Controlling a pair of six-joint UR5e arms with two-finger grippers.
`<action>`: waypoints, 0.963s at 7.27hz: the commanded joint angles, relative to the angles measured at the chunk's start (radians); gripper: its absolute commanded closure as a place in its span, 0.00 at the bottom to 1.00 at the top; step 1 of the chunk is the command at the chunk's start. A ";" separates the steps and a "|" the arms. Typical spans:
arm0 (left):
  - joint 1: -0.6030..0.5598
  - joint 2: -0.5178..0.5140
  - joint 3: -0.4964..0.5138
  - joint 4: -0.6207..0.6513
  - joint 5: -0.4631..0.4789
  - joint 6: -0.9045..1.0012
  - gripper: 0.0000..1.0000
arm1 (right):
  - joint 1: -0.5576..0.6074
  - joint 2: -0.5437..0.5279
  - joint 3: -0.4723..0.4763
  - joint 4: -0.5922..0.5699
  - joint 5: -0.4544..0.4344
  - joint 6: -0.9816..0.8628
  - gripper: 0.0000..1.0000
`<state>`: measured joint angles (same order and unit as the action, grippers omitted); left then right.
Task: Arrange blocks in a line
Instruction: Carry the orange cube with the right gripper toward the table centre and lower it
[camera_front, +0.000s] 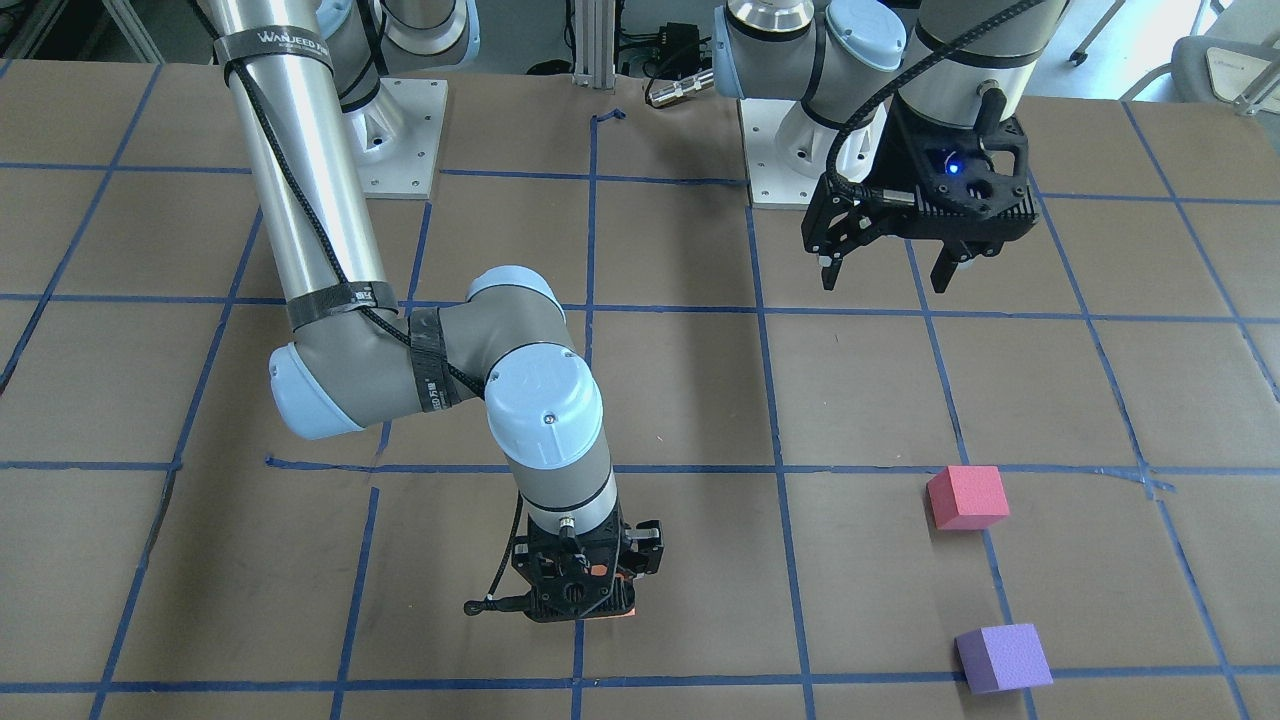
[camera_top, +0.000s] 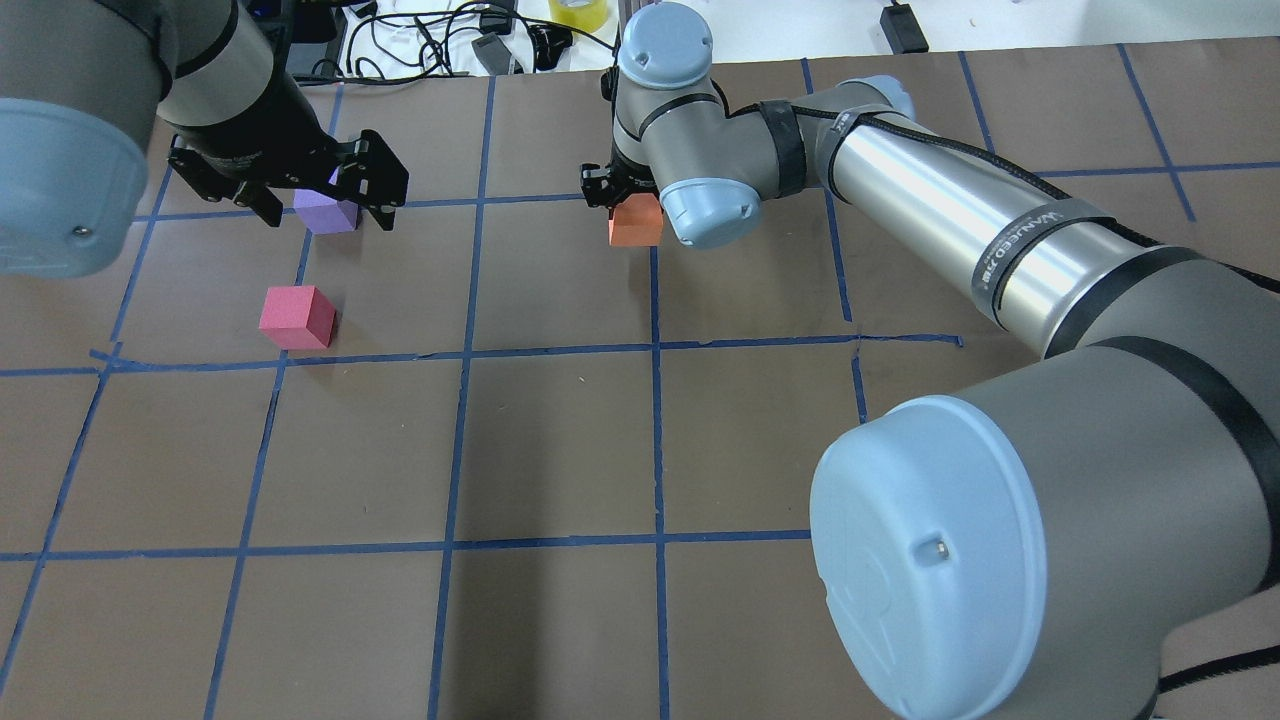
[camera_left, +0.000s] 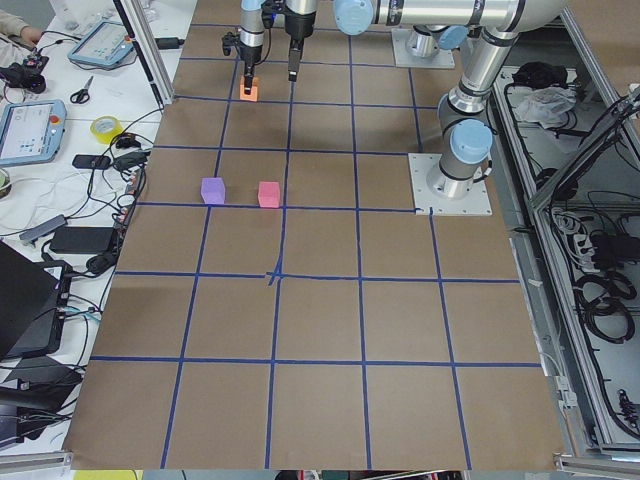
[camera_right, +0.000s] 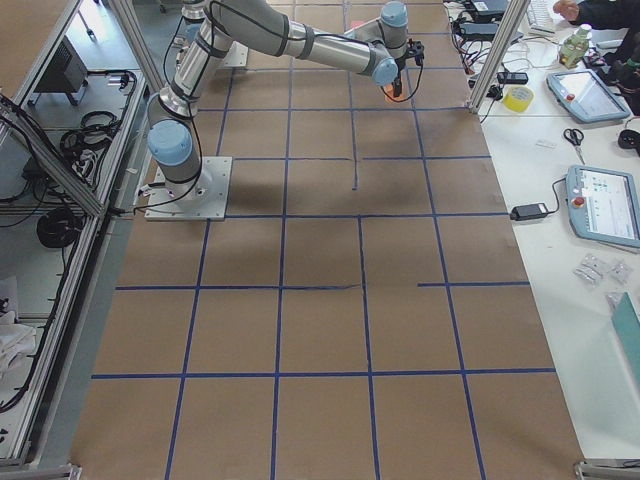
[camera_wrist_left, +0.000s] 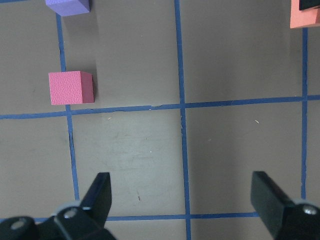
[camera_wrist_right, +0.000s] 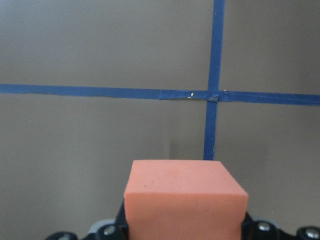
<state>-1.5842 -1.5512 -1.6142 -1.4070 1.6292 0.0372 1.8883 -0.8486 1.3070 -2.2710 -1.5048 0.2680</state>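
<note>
My right gripper (camera_front: 585, 592) is a little above the table and shut on the orange block (camera_top: 636, 221). That block fills the bottom of the right wrist view (camera_wrist_right: 186, 197) and hides the fingers. The pinkish-red block (camera_top: 296, 317) and the purple block (camera_top: 326, 213) sit on the table apart from each other, on my left side. They also show in the front view, pinkish-red (camera_front: 966, 497) and purple (camera_front: 1003, 657). My left gripper (camera_front: 890, 265) is open and empty. It hangs well above the table, short of the pinkish-red block (camera_wrist_left: 71, 87).
Blue tape lines (camera_top: 655, 350) divide the brown table into squares. The arms' base plates (camera_front: 405, 140) stand at the robot's edge. My right arm (camera_top: 940, 200) stretches across the table's middle. Tablets, a tape roll (camera_left: 105, 127) and cables lie on the operators' bench.
</note>
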 joint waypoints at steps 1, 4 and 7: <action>0.001 -0.001 0.000 0.002 0.000 0.001 0.00 | 0.008 0.020 0.003 0.002 -0.002 0.005 0.65; 0.003 -0.003 0.000 0.005 -0.002 -0.001 0.00 | 0.014 0.052 0.003 -0.002 -0.006 0.010 0.37; 0.000 -0.001 -0.001 0.010 0.000 0.000 0.00 | 0.008 0.033 0.000 0.002 -0.003 0.007 0.00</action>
<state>-1.5833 -1.5536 -1.6151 -1.3983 1.6278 0.0364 1.8997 -0.8024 1.3095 -2.2706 -1.5093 0.2769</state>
